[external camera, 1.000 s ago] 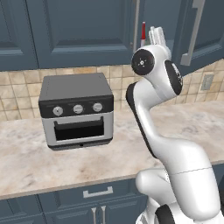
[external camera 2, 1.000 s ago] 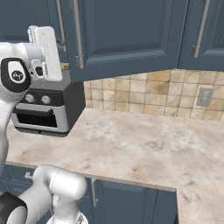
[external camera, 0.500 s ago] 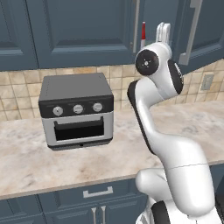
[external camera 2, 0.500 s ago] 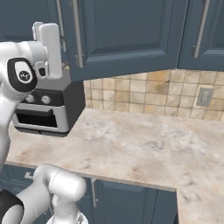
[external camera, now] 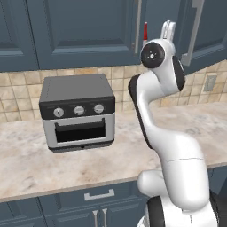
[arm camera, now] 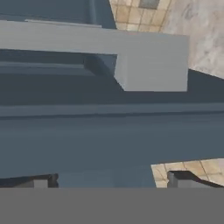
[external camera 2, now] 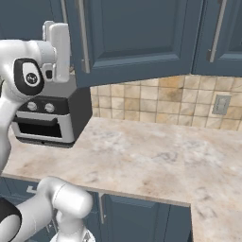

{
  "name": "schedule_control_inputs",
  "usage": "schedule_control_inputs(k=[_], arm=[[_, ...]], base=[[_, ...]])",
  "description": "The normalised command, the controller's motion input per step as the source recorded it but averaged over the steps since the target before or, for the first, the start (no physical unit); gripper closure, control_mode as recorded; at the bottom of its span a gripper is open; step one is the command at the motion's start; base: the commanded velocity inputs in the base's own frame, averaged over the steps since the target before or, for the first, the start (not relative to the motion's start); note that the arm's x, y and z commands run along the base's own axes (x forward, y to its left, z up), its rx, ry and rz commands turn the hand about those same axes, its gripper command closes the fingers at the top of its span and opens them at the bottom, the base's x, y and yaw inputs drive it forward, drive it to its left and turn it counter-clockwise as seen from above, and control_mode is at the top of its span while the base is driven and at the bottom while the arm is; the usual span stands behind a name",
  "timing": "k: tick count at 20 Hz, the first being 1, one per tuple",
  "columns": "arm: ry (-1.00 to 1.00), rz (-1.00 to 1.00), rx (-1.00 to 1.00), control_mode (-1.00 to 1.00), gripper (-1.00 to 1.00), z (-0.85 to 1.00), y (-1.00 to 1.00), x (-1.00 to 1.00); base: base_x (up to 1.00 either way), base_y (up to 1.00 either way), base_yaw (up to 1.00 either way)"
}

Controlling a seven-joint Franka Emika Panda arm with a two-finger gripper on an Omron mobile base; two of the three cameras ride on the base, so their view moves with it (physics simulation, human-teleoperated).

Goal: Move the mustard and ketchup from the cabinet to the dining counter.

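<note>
**kitchenbot_fan:** ok so the biggest thing here is the cabinet [external camera: 84,31], dark blue-grey panelled doors running along the wall over the tile. From the left base view one door is cracked a bit, and in that gap there's a thin strip of red, upright, long axis vertical. That's the ketchup [external camera: 145,32], standing inside the cabinet. Can't see its cap or neck clearly, too little of it shows. No idea where the mustard is from these.

**panda_watcher:** yeah, and below it the marble-look surface [external camera 2: 156,156] carries a grey toaster oven [external camera: 77,111] pushed back against the tile, door closed, three knobs across the front. An outlet [external camera 2: 220,105] sits on the wall off to the right.

**kitchenbot_fan:** what about the hand?

**panda_watcher:** arm is reaching up, gripper [external camera: 167,30] raised right at the cabinet, close beside the long silver bar handle [arm camera: 94,48]. In the hand view that handle runs across the frame just ahead, with the door panel behind it. The fingers [arm camera: 186,179] are spread wide apart, one tip in each bottom corner, nothing between them, not touching the handle or the door as far as I can tell.
</note>
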Motion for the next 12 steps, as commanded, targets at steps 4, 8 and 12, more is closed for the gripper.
schedule_control_inputs(k=[4,8,12], arm=[[0.0,-0.04,0.11,-1.0,-1.0,-0.09,0.0,0.43],[0.0,-0.07,0.08,-1.0,-1.0,0.0,-0.1,0.04],[0.0,-0.14,0.09,-1.0,-1.0,0.0,-0.27,-0.49]], base=[[0.0,0.0,0.0],[0.0,0.0,0.0],[0.0,0.0,0.0]])
